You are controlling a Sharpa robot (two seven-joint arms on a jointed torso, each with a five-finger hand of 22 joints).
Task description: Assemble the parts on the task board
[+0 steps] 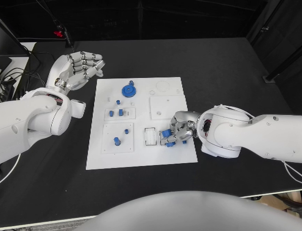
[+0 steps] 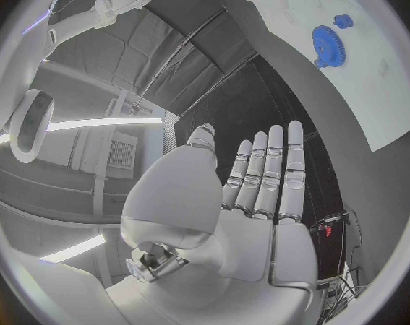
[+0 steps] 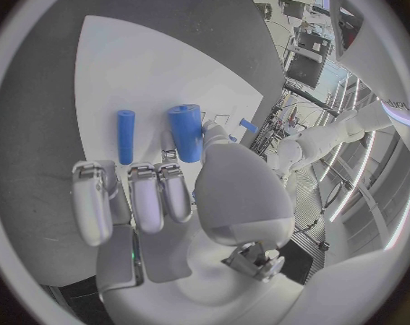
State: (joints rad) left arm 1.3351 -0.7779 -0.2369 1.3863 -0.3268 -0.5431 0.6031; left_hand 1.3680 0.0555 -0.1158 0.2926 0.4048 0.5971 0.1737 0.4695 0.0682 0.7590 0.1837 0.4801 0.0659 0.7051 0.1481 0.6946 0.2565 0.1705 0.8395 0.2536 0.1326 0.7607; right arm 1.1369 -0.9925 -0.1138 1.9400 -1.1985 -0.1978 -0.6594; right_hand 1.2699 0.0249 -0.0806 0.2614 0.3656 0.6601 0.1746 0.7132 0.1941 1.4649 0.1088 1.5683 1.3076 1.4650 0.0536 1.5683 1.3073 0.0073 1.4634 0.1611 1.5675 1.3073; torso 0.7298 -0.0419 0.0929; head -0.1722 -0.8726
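The white task board (image 1: 141, 156) lies mid-table. My right hand (image 1: 176, 132) hovers over its near right part, fingers curled. Its thumb and a finger pinch a thick blue cylinder (image 3: 185, 131) (image 1: 166, 133). Beside it a thinner blue peg (image 3: 125, 136) stands upright on the board (image 3: 142, 65). A blue gear (image 1: 128, 90) (image 2: 327, 37) sits at the board's far side, and several small blue pegs (image 1: 116, 140) stand in the left-hand square plates. My left hand (image 1: 82, 67) (image 2: 250, 195) is off the board's far left corner, fingers straight and apart, holding nothing.
Cables and equipment (image 1: 2, 72) lie along the table's left edge, with a small red item (image 1: 57, 33) at the far left. A dark post (image 1: 290, 57) crosses the far right corner. Bare black table (image 1: 227, 72) surrounds the board.
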